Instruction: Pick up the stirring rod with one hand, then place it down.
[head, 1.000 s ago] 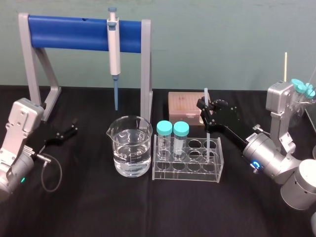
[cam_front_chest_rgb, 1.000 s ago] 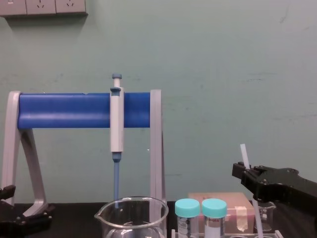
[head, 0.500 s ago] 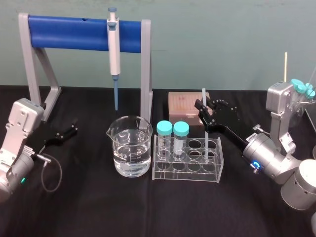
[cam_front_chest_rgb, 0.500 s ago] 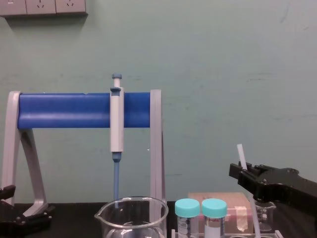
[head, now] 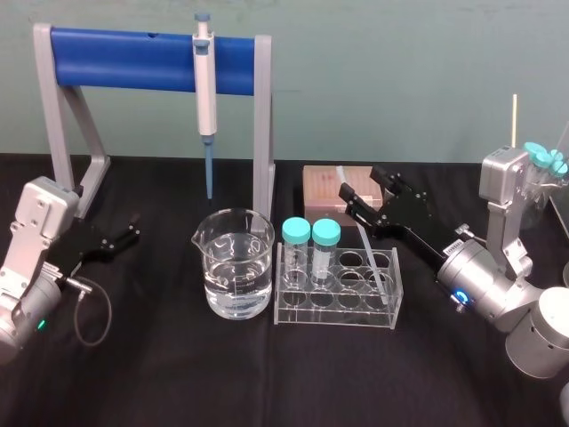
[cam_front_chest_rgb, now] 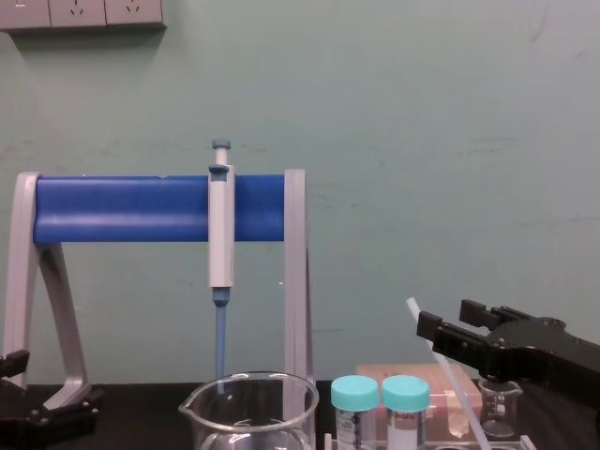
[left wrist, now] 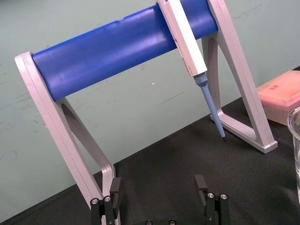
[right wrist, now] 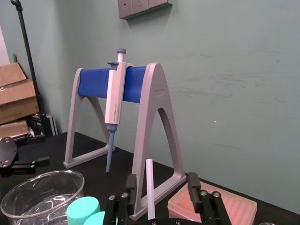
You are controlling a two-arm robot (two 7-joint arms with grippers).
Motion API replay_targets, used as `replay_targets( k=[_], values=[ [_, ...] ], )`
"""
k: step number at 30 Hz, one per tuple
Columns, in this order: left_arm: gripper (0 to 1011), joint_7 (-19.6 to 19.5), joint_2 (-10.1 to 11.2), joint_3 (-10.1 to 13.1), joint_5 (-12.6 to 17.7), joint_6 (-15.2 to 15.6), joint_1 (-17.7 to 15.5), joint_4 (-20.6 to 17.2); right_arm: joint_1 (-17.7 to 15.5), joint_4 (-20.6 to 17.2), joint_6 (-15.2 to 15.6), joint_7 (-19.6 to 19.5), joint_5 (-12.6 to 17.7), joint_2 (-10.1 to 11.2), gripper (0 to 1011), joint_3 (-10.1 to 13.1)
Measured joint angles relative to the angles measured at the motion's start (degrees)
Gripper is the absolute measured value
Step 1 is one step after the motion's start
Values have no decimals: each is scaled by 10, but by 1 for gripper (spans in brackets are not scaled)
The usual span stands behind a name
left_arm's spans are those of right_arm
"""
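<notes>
I am holding my right gripper (right wrist: pixel 161 180) over the clear tube rack (head: pixel 338 307) with its jaws spread wide, one on either side of the stirring rod (right wrist: pixel 150 187) and neither touching it. The rod is leaning at a tilt, its lower end resting down in the right part of the rack. I am keeping my left gripper (left wrist: pixel 158 185) parked low beside the pipette stand (head: pixel 263 116), its jaws parted too.

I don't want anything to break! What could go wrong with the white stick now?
1. The stirring rod leans tilted in the clear rack, loose inside the open right hand; it might tip over or slide out.
2. If that hand pulls back crookedly, it could knock the rod toward the capped tubes or the beaker.
The left hand sits open, far off at the left.
</notes>
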Motion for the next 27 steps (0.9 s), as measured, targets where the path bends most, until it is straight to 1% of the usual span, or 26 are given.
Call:
replay_targets(
  k=[1, 2, 3, 4, 5, 7, 8, 11, 12, 17, 20, 21, 24, 26, 27],
  values=[
    [1001, 0, 0, 0, 0, 0, 0, 0, 0, 0, 0, 0, 0, 0, 674, 0],
    [1001, 0, 0, 0, 0, 0, 0, 0, 0, 0, 0, 0, 0, 0, 747, 0],
    [1000, 0, 0, 0, 0, 0, 0, 0, 0, 0, 0, 0, 0, 0, 760, 0],
    [1000, 0, 0, 0, 0, 0, 0, 0, 0, 0, 0, 0, 0, 0, 812, 0],
    [1000, 0, 0, 0, 0, 0, 0, 0, 0, 0, 0, 0, 0, 0, 838, 0],
    [1000, 0, 0, 0, 0, 0, 0, 0, 0, 0, 0, 0, 0, 0, 874, 0],
    [1000, 0, 0, 0, 0, 0, 0, 0, 0, 0, 0, 0, 0, 0, 925, 0],
    [1000, 0, 0, 0, 0, 0, 0, 0, 0, 0, 0, 0, 1, 0, 970, 0],
    [1000, 0, 0, 0, 0, 0, 0, 0, 0, 0, 0, 1, 1, 0, 1002, 0],
    [1000, 0, 0, 0, 0, 0, 0, 0, 0, -2, -4, -1, 1, 0, 1003, 3],
    [1001, 0, 0, 0, 0, 0, 0, 0, -5, -13, -10, -26, -3, -3, 1003, 17],
    [1000, 0, 0, 0, 0, 0, 0, 0, -8, -20, -13, -47, -10, -6, 1003, 26],
    [1000, 0, 0, 0, 0, 0, 0, 0, -15, -29, -14, -89, -27, -13, 1003, 40],
    [1000, 0, 0, 0, 0, 0, 0, 0, -22, -33, -5, -142, -52, -20, 1003, 55],
    [1001, 0, 0, 0, 0, 0, 0, 0, -24, -33, 0, -152, -57, -21, 1003, 58]
  ],
)
